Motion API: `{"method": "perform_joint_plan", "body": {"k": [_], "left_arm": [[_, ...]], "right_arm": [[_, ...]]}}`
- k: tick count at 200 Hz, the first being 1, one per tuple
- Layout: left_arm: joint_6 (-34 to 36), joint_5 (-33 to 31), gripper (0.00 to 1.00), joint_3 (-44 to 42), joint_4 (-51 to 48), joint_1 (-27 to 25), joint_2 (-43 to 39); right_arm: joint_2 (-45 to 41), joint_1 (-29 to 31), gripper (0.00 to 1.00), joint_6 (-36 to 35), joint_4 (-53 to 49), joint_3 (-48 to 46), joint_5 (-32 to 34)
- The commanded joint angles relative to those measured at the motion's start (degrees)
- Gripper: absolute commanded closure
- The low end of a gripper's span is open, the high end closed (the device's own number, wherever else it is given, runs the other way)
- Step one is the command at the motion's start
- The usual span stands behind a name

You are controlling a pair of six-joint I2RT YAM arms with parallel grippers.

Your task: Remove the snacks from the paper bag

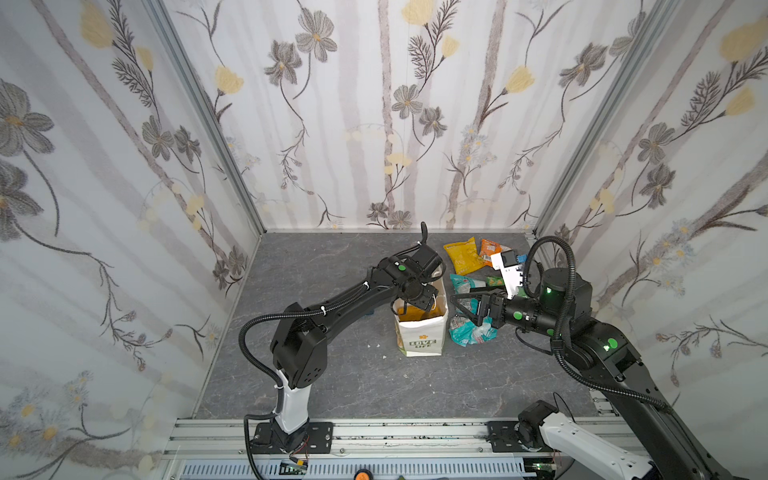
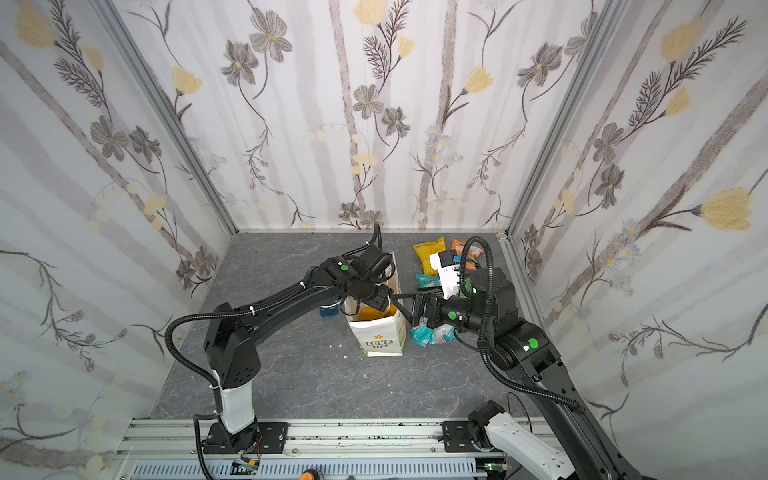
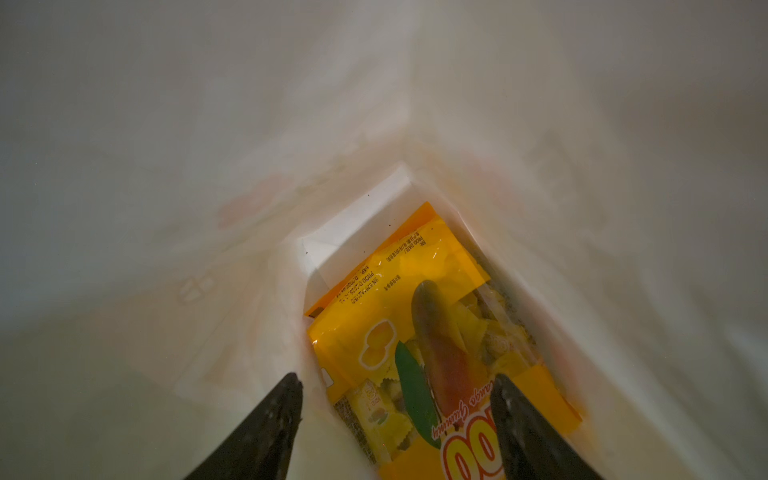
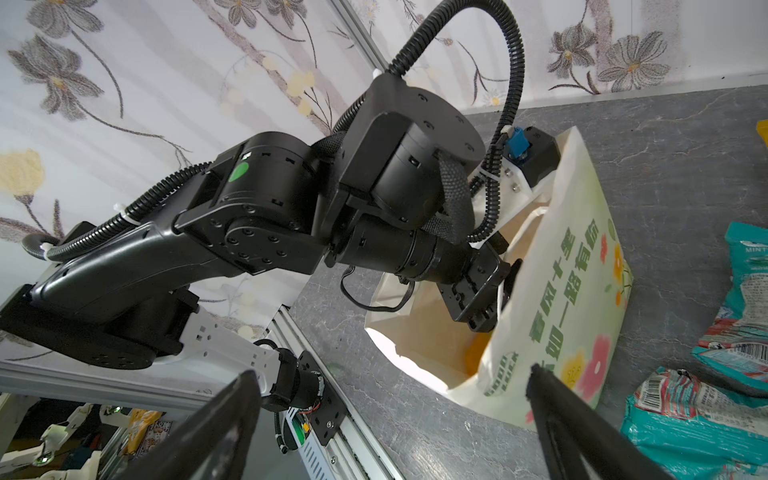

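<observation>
Closest up, two black fingers [image 3: 266,428] of my left pincer [image 3: 395,378] are standing apart, released and gripping nothing. I am looking straight down between them into the paper bag [image 3: 166,249]. The orange packet [image 3: 386,328] is lying on the bag floor, right below that pincer, and I am judging it the one snack not yet out. One finger is hanging over the packet's face, the other over bare paper beside its edge.

To do this well, I am planning to go down with the fingers wide, straddle the packet's near edge or a raised crease, and pinch foil only. The bag walls are sitting close on both sides, so I am wary of catching paper. The foil is looking slick, so a shallow nip could slip. A straight lift through the mouth should spare the bag.

My right pincer [image 4: 392,372] is hanging wide open and empty just beside the bag's green side. A teal packet [image 4: 698,419] is lying on the table [image 4: 665,145] beyond it. From there that pincer could steady the bag if it tips.

Reading what I can: the orange packet is showing "Gummy" in script, seemingly after "Mango", plus small "PROD DATE" print and big rounded letters cut off. The bag front is reading "LOVE LIFE" in both top views, and its green side is carrying large Chinese characters. A second teal packet [image 4: 748,257] is showing "MINT".
</observation>
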Motion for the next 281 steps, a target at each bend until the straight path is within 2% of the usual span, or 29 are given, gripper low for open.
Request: {"method": "perform_joint_plan", "body": {"k": [1,89,148,173,193,232,256,281], "left_arm": [[-0.14,-0.58,0.24,-0.57,0.65,0.00,0.73],[-0.39,-1.46,0.14,-2.83,1.48,0.02,5.85],[-1.81,7.23,0.20,-5.34,2.34,0.01,9.69],[-2.31,8.44,0.21,-6.79,1.59,-0.03,10.77],[-3.01,7.32,0.28,-7.52,1.50,-0.12,11.27],[-3.31,6.93,0.62,-6.94,1.23,-0.03,10.33],[-3.21,6.66,0.73,-6.34,0.81,-0.10,9.59],[-3.20,6.75,0.89,-6.23,0.77,-0.11,8.82]], "right_arm": [[-0.08,0.12,0.01,-0.91,-0.12,-0.34,0.63],[-0.28,0.13,0.01,-0.81,-0.04,-1.02,0.89],[-0.47,0.17,0.01,-0.79,-0.08,-1.56,1.23],[-0.52,0.06,0.01,-0.63,0.40,-1.81,1.29],[-0.56,0.13,0.01,-0.45,0.54,-1.83,1.25],[-0.67,0.13,0.01,-0.37,0.48,-1.83,1.55],[-0.71,0.13,0.01,-0.30,0.58,-1.91,2.27],[-0.48,0.13,0.01,-0.03,0.61,-2.39,3.65]]}}
